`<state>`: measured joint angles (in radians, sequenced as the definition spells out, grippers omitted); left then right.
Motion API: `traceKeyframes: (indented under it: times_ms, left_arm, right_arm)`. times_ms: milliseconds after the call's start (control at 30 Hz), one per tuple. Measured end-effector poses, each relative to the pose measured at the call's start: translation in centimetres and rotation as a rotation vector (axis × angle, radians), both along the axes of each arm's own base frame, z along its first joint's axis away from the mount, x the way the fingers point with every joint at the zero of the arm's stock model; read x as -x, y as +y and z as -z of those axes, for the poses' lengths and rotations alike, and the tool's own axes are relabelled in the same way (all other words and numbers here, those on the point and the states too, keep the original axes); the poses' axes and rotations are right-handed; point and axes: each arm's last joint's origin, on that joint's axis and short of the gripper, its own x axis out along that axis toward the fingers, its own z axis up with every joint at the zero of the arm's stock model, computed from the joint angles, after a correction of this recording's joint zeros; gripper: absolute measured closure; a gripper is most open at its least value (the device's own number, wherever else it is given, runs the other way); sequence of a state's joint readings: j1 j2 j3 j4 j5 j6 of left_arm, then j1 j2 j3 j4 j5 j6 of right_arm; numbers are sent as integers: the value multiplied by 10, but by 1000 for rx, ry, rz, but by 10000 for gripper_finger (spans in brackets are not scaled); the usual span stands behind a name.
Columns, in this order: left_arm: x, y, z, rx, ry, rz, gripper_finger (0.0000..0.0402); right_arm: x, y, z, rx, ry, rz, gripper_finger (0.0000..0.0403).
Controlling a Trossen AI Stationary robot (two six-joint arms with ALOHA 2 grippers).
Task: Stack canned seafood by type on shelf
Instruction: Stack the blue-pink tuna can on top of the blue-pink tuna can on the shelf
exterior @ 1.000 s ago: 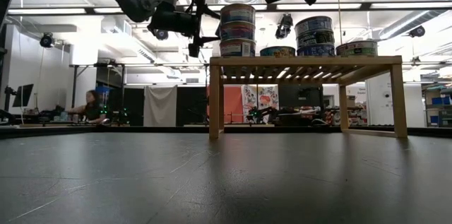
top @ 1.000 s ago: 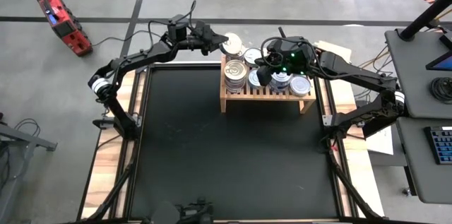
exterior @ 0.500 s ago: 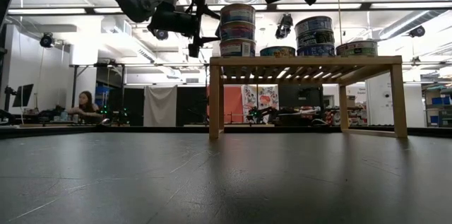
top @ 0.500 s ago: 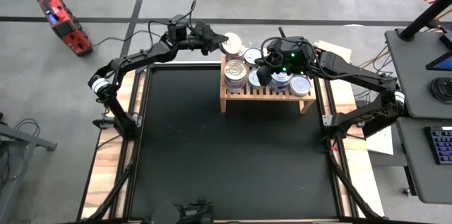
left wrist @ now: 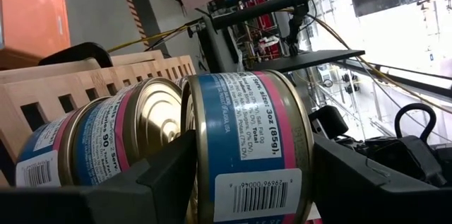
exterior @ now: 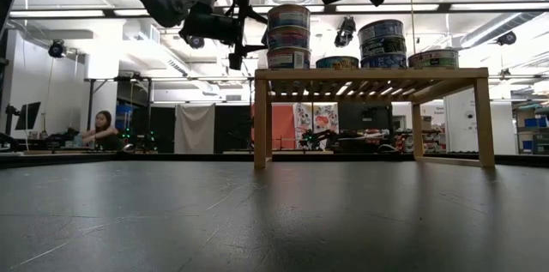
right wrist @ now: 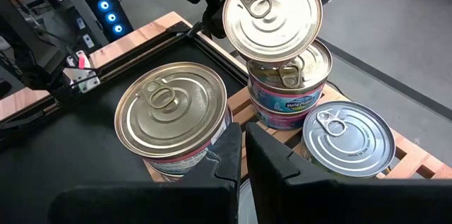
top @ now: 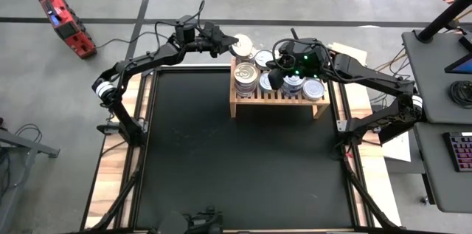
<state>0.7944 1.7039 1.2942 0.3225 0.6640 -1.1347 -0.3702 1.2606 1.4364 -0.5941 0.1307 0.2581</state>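
The wooden shelf sits at the far edge of the bench, carrying stacks of tins on its slatted top. The left end effector grips the top can of the stack at the shelf's far left corner, its fingers clamping the can's top and bottom. The right end effector hangs closed and empty just above the middle tins.

Even overhead light fills the high view, leaving only soft, short shadows under the shelf. In the low view bright ceiling panels and windows backlight the scene, so the black mat blurs near the lens. Glare glints off the silver can lids, and the left wrist view's window is blown out white.
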Motion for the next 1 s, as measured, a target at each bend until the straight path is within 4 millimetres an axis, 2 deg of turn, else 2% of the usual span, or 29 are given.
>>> traceKeyframes:
  times_ms: [1000]
  left_arm:
    - [0, 0, 0, -5, 0, 18, 175]
  right_arm:
    - [0, 0, 0, 18, 10, -11, 390]
